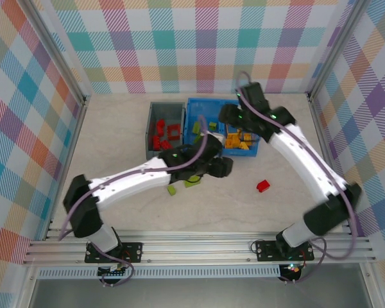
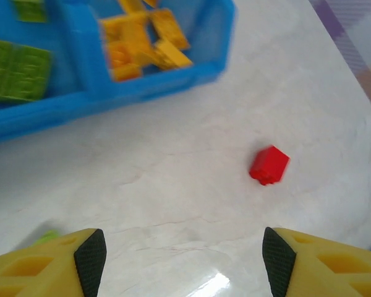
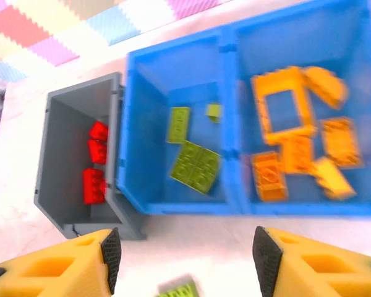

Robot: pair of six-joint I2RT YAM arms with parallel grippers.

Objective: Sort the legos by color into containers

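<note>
Hovering over the table [image 1: 115, 141], our left gripper [image 2: 182, 263] has its fingers spread wide with nothing between them. One red lego [image 2: 269, 165] lies ahead of it on the table, apart from the blue bin [image 2: 111, 99]. Our right gripper [image 3: 187, 260] hangs over the bins, also spread and empty. We see red legos [image 3: 98, 151] in the grey bin [image 3: 65, 154], green legos [image 3: 195, 166] in the blue compartment beside it and orange legos [image 3: 271, 178] in the far compartment. Loose green legos [image 1: 172, 190] lie near the left arm.
</note>
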